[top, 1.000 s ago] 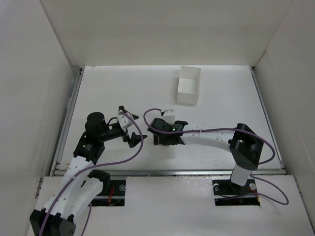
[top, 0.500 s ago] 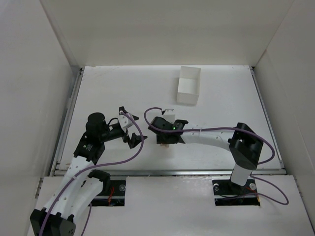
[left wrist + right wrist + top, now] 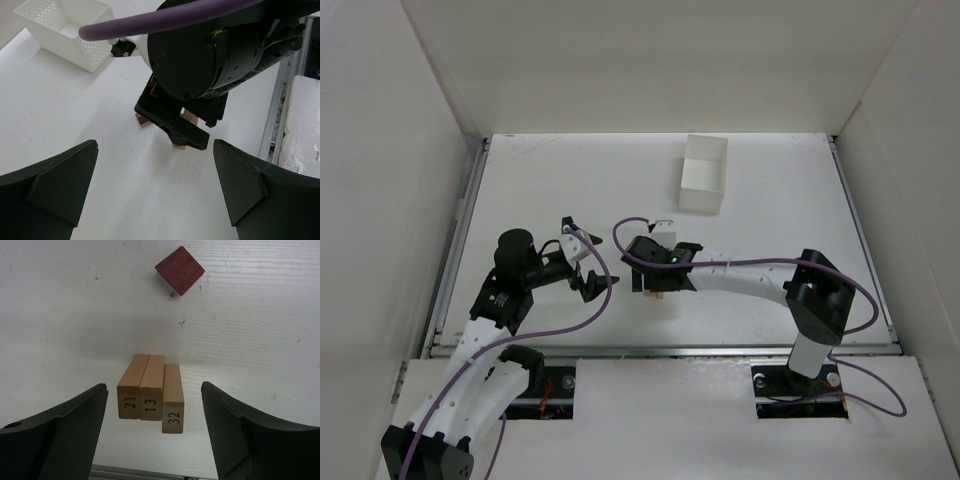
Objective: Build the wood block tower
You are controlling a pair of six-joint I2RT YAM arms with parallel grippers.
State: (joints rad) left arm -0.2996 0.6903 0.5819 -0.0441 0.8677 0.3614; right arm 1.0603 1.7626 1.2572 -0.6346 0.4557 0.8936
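Three light tan rectangular wooden blocks (image 3: 150, 387), printed 21, 13 and 32, stand on end, touching side by side on the white bench (image 3: 60, 315), between the right arm's jaws, which are open and empty; their long axes point straight up. A dark reddish-brown wooden cube (image 3: 179, 270) sits apart at 1 o'clock. The left arm's jaws, also open and empty, stand farther off.

Three tan blocks (image 3: 150, 386), one red-brown block (image 3: 179, 270), one white box (image 3: 701, 199)
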